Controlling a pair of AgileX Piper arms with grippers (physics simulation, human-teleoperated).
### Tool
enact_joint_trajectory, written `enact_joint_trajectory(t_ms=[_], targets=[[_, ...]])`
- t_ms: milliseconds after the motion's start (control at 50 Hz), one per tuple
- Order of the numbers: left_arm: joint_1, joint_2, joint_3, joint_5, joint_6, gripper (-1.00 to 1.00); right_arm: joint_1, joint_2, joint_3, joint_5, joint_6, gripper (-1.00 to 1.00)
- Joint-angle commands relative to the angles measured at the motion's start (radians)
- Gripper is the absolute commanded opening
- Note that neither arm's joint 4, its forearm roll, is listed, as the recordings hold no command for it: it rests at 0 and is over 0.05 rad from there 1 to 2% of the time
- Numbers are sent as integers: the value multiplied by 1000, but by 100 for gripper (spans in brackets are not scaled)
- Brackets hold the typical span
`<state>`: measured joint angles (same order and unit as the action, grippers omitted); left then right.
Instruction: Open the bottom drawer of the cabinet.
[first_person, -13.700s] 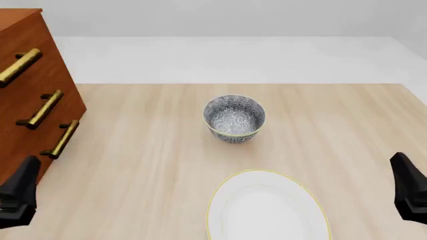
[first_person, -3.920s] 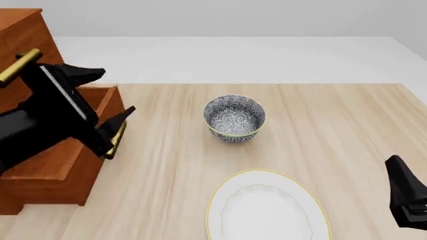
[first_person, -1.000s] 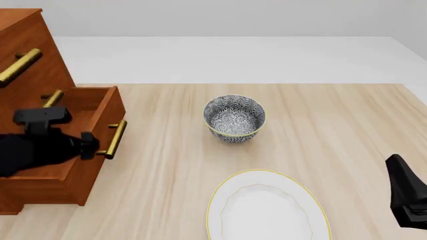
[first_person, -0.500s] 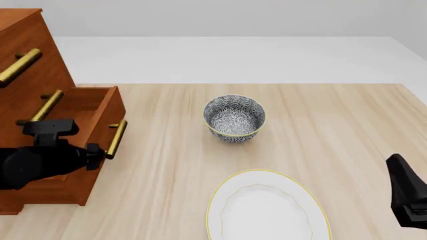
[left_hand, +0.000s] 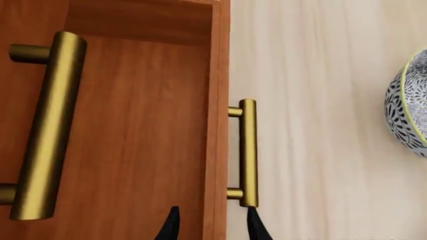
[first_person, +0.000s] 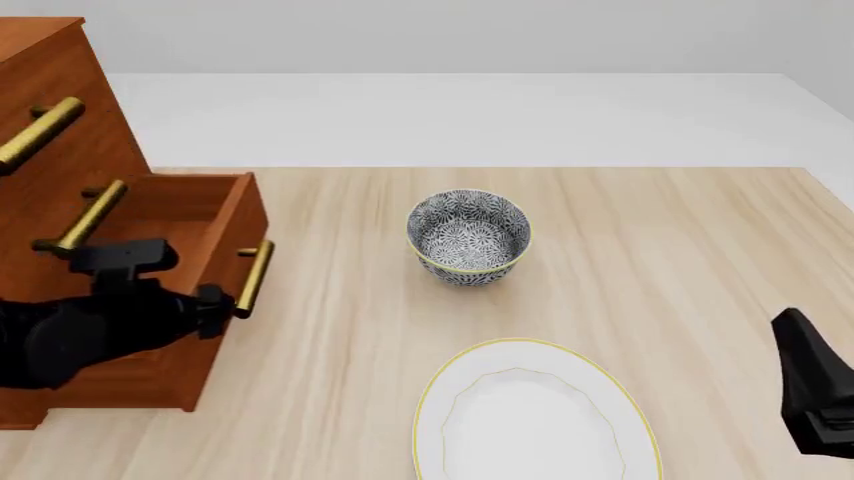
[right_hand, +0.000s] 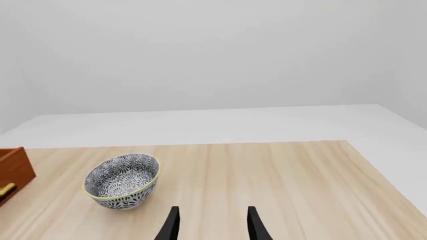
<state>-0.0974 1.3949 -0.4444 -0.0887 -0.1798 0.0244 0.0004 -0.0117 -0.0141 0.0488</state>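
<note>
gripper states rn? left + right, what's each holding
Left gripper: open, fingers either side of the bottom drawer front, just below its handle; not gripping it.
Right gripper: open, empty, away from the cabinet.

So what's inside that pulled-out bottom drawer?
The bottom drawer shows only bare wood in the part visible. The left hand and its arm cover the near part, so that area can't be checked.

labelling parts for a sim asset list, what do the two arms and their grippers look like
Both are plain matte black, with no markings, cables or coloured trim visible. The left arm is a thick rounded body with a small boxy block on top. The left gripper and right gripper each end in two slim, tapering black fingers. The right arm shows as an angular, pointed black housing.
</note>
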Motion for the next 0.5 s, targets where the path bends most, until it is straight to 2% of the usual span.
enact_joint_trajectory(t_ms=[20, 320, 500], targets=[[-50, 45, 45, -11, -46, 100, -1, 0, -1, 1, 1, 100], [-120, 65, 50, -36, -104, 100, -4, 0, -2, 2, 3, 100], [-146, 74, 42, -40, -116, 100, -5, 0, -7, 7, 4, 100]])
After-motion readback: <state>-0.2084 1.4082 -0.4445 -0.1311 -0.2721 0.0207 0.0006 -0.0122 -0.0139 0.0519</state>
